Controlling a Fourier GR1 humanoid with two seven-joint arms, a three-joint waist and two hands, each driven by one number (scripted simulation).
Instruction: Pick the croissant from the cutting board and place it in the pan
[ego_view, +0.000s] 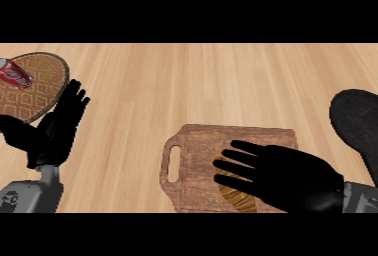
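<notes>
A brown wooden cutting board (199, 150) with a handle slot lies at the lower middle of the counter. On it the golden croissant (235, 192) shows only partly, under my right hand (291, 177). That hand hovers over the croissant with its fingers spread and straight, pointing left. The dark pan (358, 125) lies at the right edge, partly cut off by the frame. My left hand (55, 130) stays open at the left, fingers up.
A round patterned brown plate (37, 95) sits at the upper left with a red soda can (15, 73) lying on it. Light wood counter (221, 80) stretches between the board and the plate.
</notes>
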